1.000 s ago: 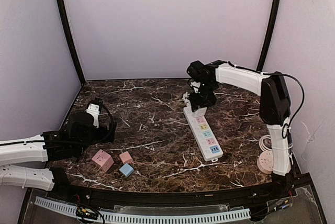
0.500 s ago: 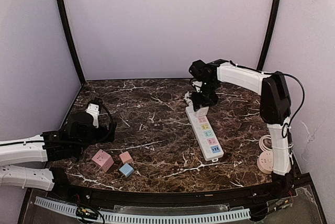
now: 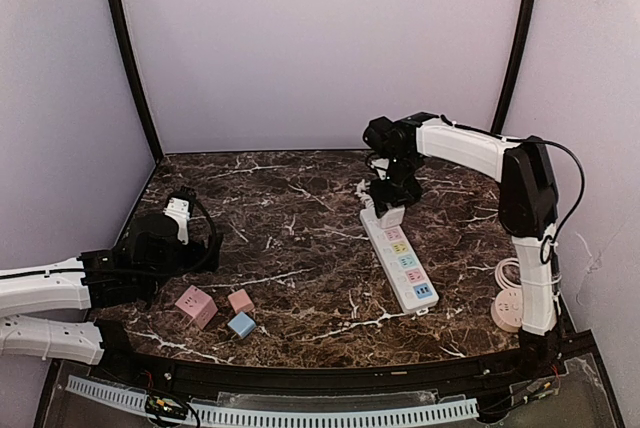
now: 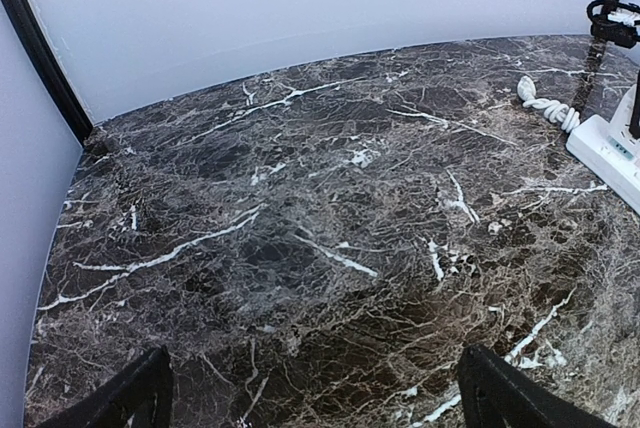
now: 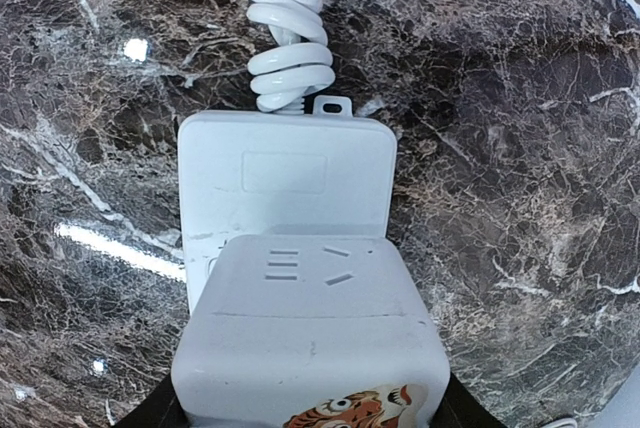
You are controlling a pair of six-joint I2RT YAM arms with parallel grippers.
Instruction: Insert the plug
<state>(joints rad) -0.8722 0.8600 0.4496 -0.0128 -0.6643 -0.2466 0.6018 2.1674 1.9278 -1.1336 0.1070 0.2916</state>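
A white cube plug (image 5: 310, 338) with a tiger sticker is held in my right gripper (image 5: 310, 410), whose black fingers (image 5: 152, 414) press its two sides. The plug is down on the far end of the white power strip (image 5: 285, 183), just before the coiled cord (image 5: 288, 48). In the top view the right gripper (image 3: 388, 203) stands over the far end of the strip (image 3: 402, 260), which has coloured sockets and runs toward the near right. My left gripper (image 4: 315, 403) is open over bare marble, far left of the strip (image 4: 610, 153).
Two pink cubes (image 3: 196, 305) (image 3: 240, 300) and a blue cube (image 3: 241, 324) lie near the left arm. A round white cable reel (image 3: 508, 308) sits by the right arm's base. Purple walls close the table (image 3: 290, 238) on three sides.
My right gripper has moved a little to the right with the plug, and the power strip has slid right along with it. The left arm has stayed still.
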